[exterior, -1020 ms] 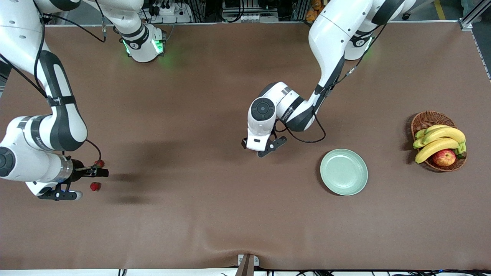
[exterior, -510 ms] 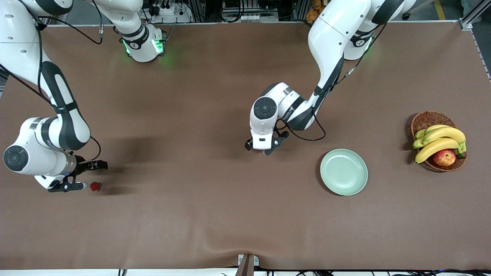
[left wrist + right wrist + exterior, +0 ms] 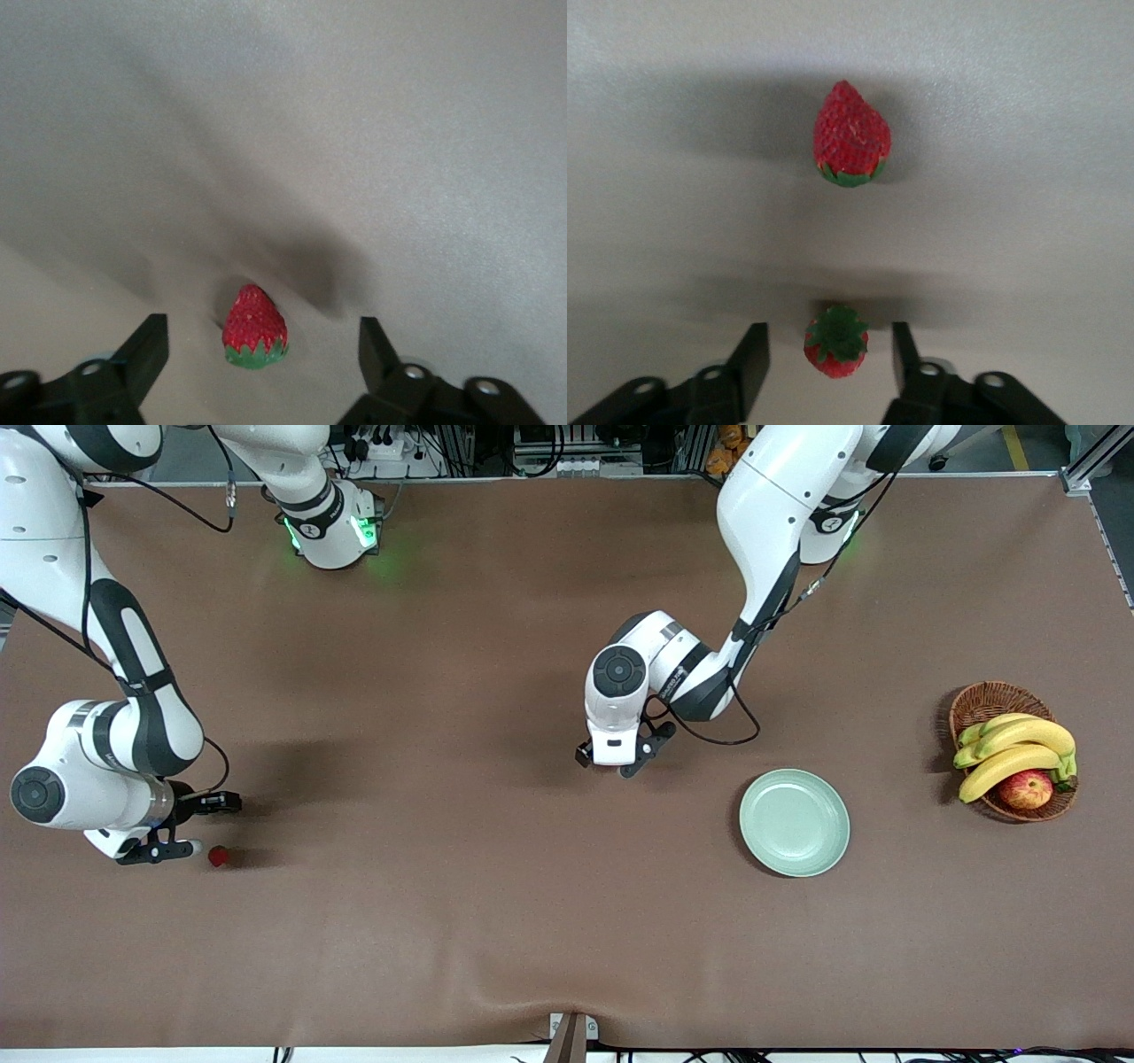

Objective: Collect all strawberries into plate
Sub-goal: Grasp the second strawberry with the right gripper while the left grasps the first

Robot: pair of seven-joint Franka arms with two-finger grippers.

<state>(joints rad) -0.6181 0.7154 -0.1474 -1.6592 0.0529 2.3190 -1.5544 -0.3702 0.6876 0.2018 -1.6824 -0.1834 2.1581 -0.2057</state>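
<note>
Both claws are standing spread, each straddling a strawberry: left claw [image 3: 264,354] mid-desk beside the empty plate [image 3: 794,822], right claw [image 3: 826,367] near the desk's right-arm edge. Third strawberry [image 3: 217,856] is lying just beside. Risk: the fingers nudging a berry, rolling it away.

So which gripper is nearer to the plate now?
The left one. The left gripper is low over the table beside the plate, toward the middle, around a strawberry. The right gripper is at the right arm's end of the table.
</note>
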